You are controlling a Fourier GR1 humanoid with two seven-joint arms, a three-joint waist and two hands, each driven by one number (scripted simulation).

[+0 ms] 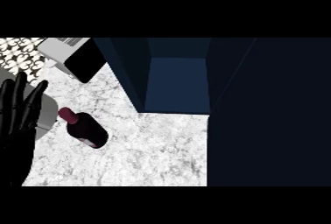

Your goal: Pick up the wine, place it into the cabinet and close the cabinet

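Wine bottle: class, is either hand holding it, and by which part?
Nothing is held. The wine bottle stands on the counter; the left hand is open beside it.

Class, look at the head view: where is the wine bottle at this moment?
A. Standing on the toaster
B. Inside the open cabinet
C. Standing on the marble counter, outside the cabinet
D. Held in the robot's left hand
C: the wine bottle stands on the marble counter, left of the open cabinet, with the left hand open beside it.
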